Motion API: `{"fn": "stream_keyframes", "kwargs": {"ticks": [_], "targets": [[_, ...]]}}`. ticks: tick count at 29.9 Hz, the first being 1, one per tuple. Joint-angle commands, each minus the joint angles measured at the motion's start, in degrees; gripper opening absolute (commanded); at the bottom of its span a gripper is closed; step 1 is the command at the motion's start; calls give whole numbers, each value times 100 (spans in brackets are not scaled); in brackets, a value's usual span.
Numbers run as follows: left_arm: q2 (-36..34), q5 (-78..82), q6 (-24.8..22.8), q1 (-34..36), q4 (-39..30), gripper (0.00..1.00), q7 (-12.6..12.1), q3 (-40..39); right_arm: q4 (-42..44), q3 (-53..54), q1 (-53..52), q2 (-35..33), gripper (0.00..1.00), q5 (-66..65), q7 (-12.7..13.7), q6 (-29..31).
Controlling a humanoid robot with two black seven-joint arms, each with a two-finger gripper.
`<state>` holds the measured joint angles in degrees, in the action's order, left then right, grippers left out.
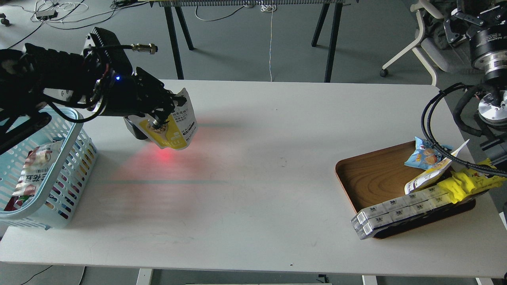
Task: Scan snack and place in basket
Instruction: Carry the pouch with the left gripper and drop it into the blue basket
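The snack (177, 132), a yellow-and-white pouch with a round nut picture and a white text panel, hangs tilted above the table at the left. My left gripper (163, 111) is shut on its upper part. The pouch hangs in front of a dark scanner (133, 130) and hides most of it; red light falls on the table (253, 166) below. The light blue basket (76, 118) stands at the table's left edge, left of the pouch, with packets inside. My right gripper does not show; only arm joints and cables appear at the right edge.
A brown wooden tray (368, 178) sits at the right with a blue chip bag (423, 156), a bright-yellow pack (467, 185) and a row of clear-wrapped boxes (396, 213) overhanging its front. Black cables (429, 130) loop over the tray's far side.
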<state>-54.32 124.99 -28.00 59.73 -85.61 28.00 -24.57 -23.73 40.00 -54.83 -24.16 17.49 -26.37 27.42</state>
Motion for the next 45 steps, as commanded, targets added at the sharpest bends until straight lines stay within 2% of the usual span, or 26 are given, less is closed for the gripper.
{"fn": "stream_keyframes", "kwargs": {"ticks": [1,6,10,16,18,22,26,29,33,38,40,41,43,45], "targets": [[-691,1,0,21,-315,1,0,-135,0,8,34,-9,99,-9,0,26],[-1571,-1,0,13,-369,1,0,-320,0,26,60,-9,99,-9,0,35],[-2353,-641,0,13,-369,1,0,-400,0,34,60,-9,99,0,0,26],[-3311,-1056,48,-5,-307,2,0,-76,0,17,60,-1,99,0,0,35],[-3592,-1047,267,-5,-264,2,0,301,0,8,51,-9,99,-9,0,44],[-4137,-1038,1136,-5,-289,2,0,1040,0,8,51,-27,99,-9,0,44],[-4341,-1030,1884,-5,-290,2,0,1813,-9,17,60,-80,99,-9,0,53],[-4464,-1021,2166,-5,-290,2,0,2218,-9,17,51,-80,99,-9,0,44],[-4455,-1021,2264,-5,-298,2,0,2377,-9,17,60,-80,99,-9,0,44],[-4447,-1021,2264,-5,-316,8,0,2378,-9,17,51,-88,99,-9,0,44],[-4447,-1021,2272,-5,-316,14,0,2378,-9,8,51,-88,99,-9,0,44],[-4438,-1030,2272,4,-316,20,0,2369,-9,17,51,-88,99,-9,0,44],[-4412,-1108,2290,56,-316,40,0,2334,-9,8,51,-88,99,-9,0,44],[-4324,-1484,2333,135,-290,67,0,2307,-9,8,51,-88,99,-9,0,44]]}}
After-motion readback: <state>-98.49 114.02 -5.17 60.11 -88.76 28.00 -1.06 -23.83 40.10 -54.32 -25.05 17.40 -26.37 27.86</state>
